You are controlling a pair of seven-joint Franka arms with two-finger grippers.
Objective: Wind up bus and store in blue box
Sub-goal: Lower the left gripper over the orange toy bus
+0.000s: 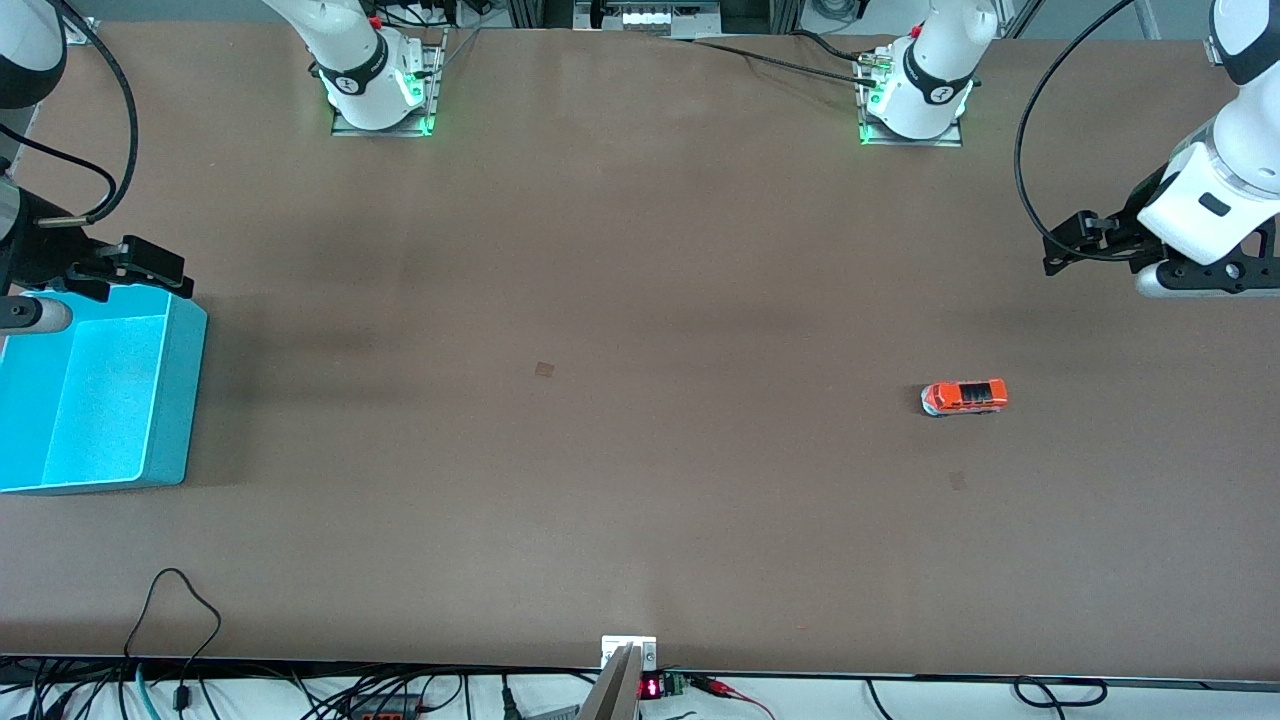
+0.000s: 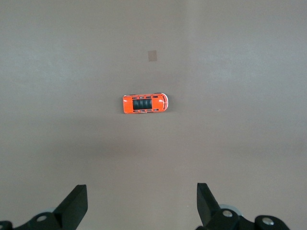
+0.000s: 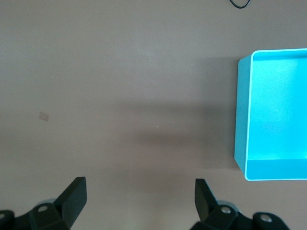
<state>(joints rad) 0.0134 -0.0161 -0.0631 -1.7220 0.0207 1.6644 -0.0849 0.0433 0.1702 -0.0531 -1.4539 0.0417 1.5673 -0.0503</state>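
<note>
The small orange bus [image 1: 965,397] stands on its wheels on the brown table toward the left arm's end; in the left wrist view [image 2: 145,103] its black roof panel shows. The bright blue box [image 1: 180,400] sits empty at the right arm's end and also shows in the right wrist view [image 3: 242,120]. My left gripper [image 1: 1075,243] hangs open and empty above the table, apart from the bus; its fingertips frame bare table [image 2: 142,199]. My right gripper [image 1: 125,272] hangs open and empty over the box's farther corner, with bare table between its fingertips [image 3: 140,191].
Two small tape patches lie on the table, one near the middle [image 1: 543,369] and one nearer the camera than the bus [image 1: 957,480]. Both arm bases stand along the farthest edge. Cables and a white bracket [image 1: 628,652] line the nearest edge.
</note>
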